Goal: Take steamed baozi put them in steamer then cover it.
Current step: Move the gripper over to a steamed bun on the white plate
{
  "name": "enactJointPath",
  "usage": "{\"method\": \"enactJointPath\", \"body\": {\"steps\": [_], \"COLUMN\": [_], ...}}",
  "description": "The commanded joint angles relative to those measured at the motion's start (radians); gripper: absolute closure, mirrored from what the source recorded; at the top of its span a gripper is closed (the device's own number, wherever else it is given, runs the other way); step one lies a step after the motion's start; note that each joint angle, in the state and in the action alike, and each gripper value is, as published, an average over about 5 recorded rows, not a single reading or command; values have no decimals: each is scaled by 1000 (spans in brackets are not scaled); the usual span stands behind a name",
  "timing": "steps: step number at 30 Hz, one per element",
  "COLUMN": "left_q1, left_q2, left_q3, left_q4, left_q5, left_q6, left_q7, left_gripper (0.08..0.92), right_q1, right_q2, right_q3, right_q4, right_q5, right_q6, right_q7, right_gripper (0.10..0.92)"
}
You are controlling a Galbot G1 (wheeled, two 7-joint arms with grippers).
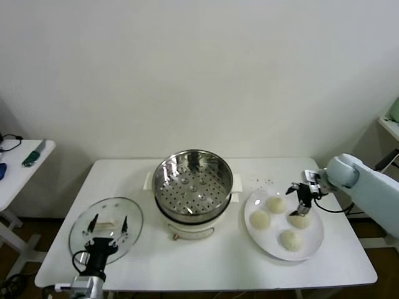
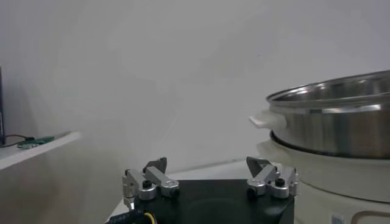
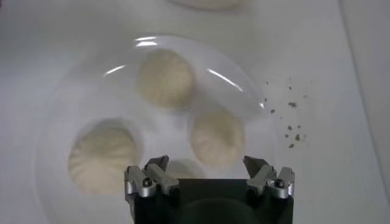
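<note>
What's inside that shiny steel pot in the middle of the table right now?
Only a perforated tray shows inside the steamer; no buns are in it. All four baozi sit on the white plate. Whatever lies beneath the tray is hidden.

White table (image 1: 206, 261), glass lid (image 1: 106, 229) near its left front, white plate (image 1: 312, 246) right, side table (image 1: 15, 171).

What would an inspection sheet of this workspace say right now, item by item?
Surface: white table.
Job's things: four baozi on a white plate; steamer uncovered, no buns in its tray; glass lid flat on the table.
Clutter: dark crumbs near the plate.
Grippers: right gripper open over the plate; left gripper open above the lid.
Cables: one by the right arm.
Surroundings: side table with small items; white wall.
</note>
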Motion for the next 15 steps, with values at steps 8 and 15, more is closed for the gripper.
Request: {"method": "enactJointPath", "body": {"steps": [8, 15], "left_q1": [-3, -11], "left_q2": [35, 36], "left_q3": [-20, -26], "left_q4": [15, 24], "left_q5": [-35, -40], "left_q6": [7, 11], "left_q7": [-6, -6], "left_gripper": [177, 177], "right_q1": [164, 133], "right_q2": [207, 242], "right_q3": [-219, -214], "right_q4": [-246, -277], "right_q5": [-4, -11], "right_q6": [-1, 11], "right_q7": [-32, -34], "right_gripper": [203, 203]}}
